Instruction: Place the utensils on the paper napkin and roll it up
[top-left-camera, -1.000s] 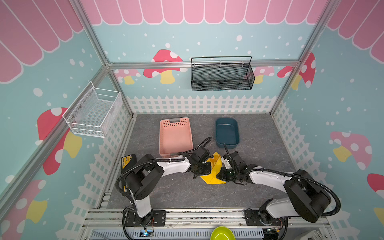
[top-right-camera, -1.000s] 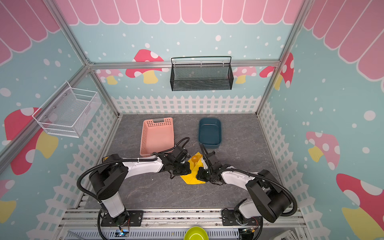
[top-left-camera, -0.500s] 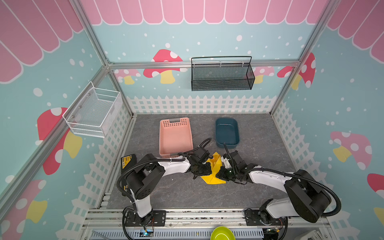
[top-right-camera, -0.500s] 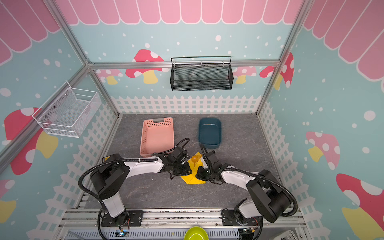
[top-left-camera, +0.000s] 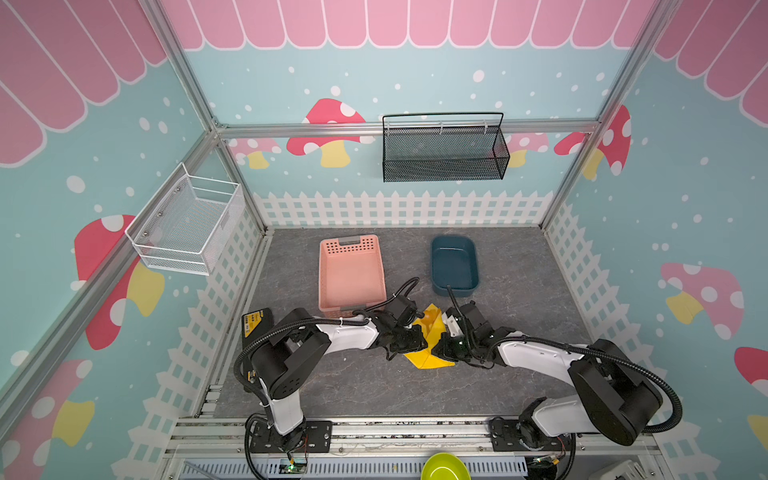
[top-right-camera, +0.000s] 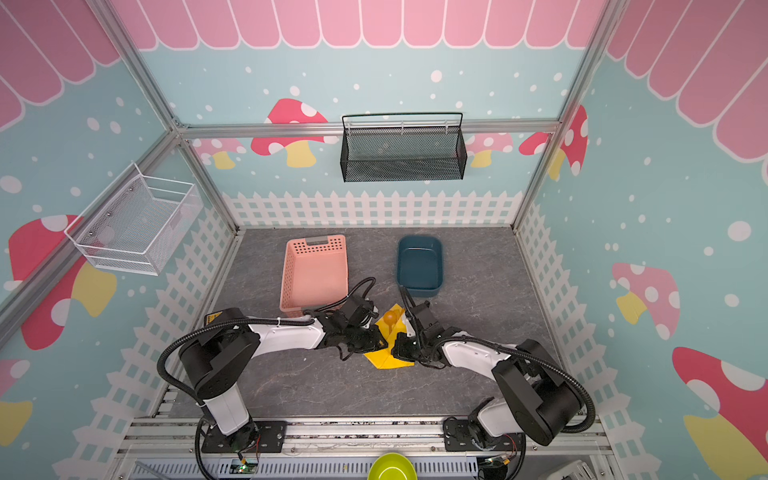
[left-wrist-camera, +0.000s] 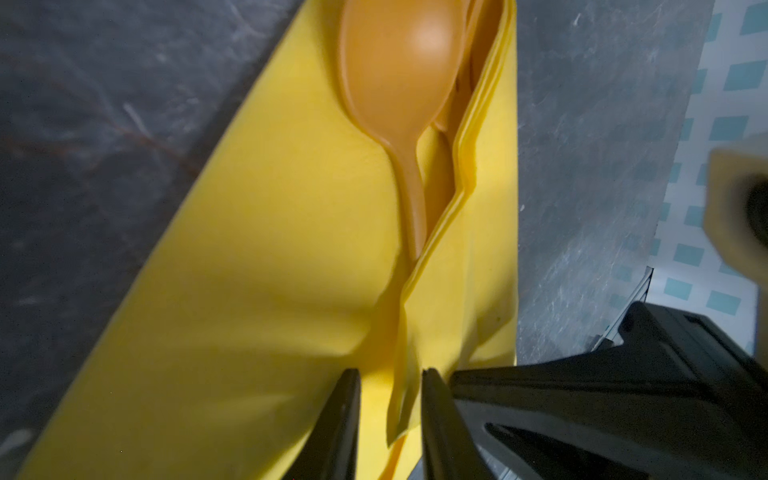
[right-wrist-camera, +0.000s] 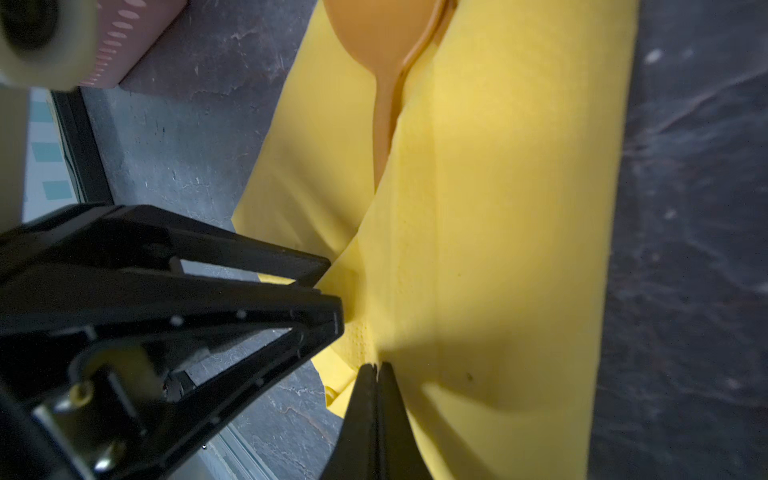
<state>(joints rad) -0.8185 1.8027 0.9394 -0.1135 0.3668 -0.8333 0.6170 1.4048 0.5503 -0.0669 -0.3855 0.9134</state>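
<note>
Partly folded yellow napkin (left-wrist-camera: 249, 270), spoon (left-wrist-camera: 399, 70) peeking out

My cell: teal walls (top-left-camera: 415, 75) dotted white, printed with red mushrooms (top-left-camera: 328, 120) under a pink scalloped trim (top-left-camera: 374, 25), meet at aluminium posts (top-left-camera: 191, 83). A white picket-fence strip (top-left-camera: 399, 208) skirts the grey marbled floor (top-left-camera: 519, 282). A black mesh basket (top-left-camera: 442, 153) hangs on the back wall, a white wire one (top-left-camera: 187, 224) on my left. Light is even, shadows soft.
</note>
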